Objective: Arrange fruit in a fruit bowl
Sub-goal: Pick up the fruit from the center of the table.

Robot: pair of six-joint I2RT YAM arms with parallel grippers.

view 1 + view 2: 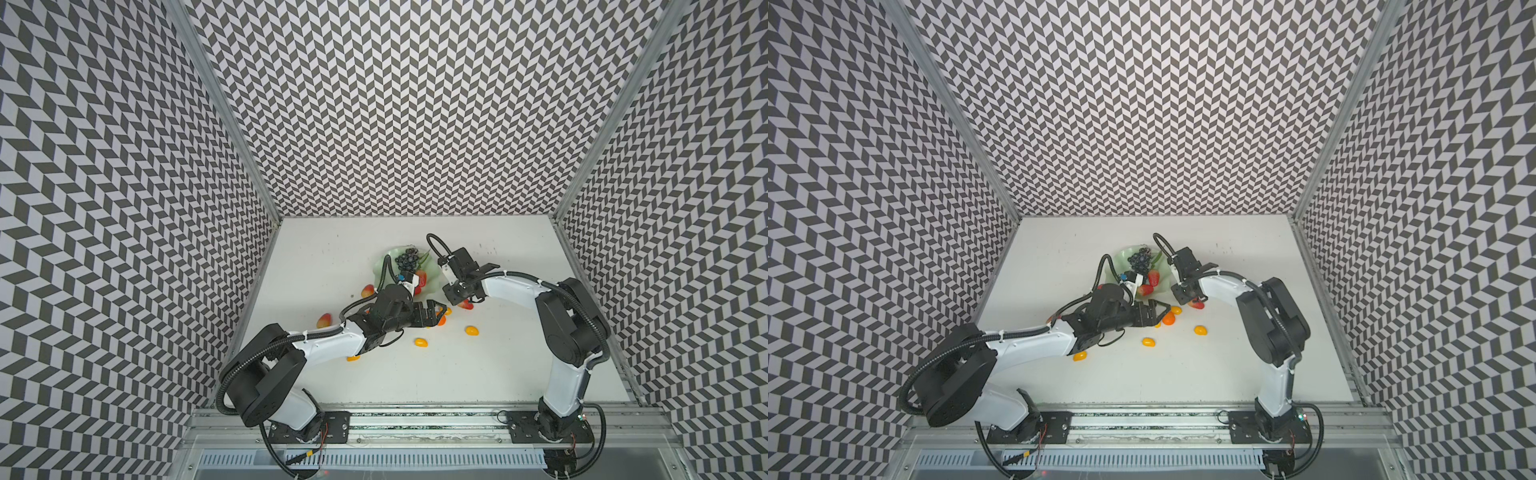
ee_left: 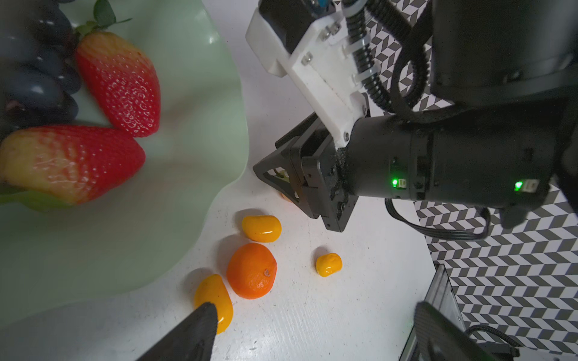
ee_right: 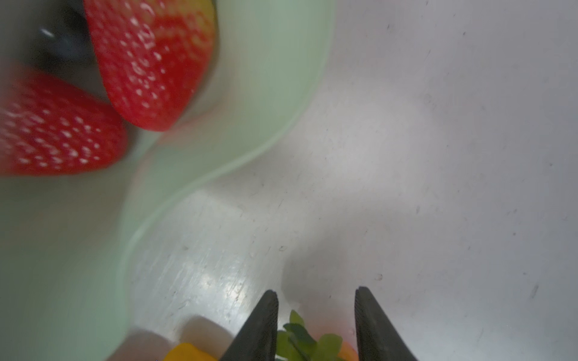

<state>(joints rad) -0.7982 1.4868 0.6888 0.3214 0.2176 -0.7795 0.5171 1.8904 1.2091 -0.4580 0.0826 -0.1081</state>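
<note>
The mint-green fruit bowl (image 1: 382,262) (image 2: 187,125) holds a dark grape bunch (image 1: 407,261) and two strawberries (image 2: 120,84) (image 2: 72,162). My right gripper (image 3: 316,293) (image 1: 461,297) points down just right of the bowl's rim, open over a third strawberry (image 3: 300,340) (image 1: 466,305), whose green leaves show between the fingers. My left gripper (image 2: 312,331) (image 1: 438,313) is open, low over the table in front of the bowl. One of its fingers (image 2: 194,331) is beside a kumquat (image 2: 214,297); a tangerine (image 2: 251,270) lies just beyond.
More kumquats lie loose on the white table (image 1: 471,331) (image 1: 421,342) (image 1: 353,358), the last partly under my left forearm. Two red-yellow pears (image 1: 367,290) (image 1: 324,321) lie left of the bowl. Patterned walls enclose the table on three sides.
</note>
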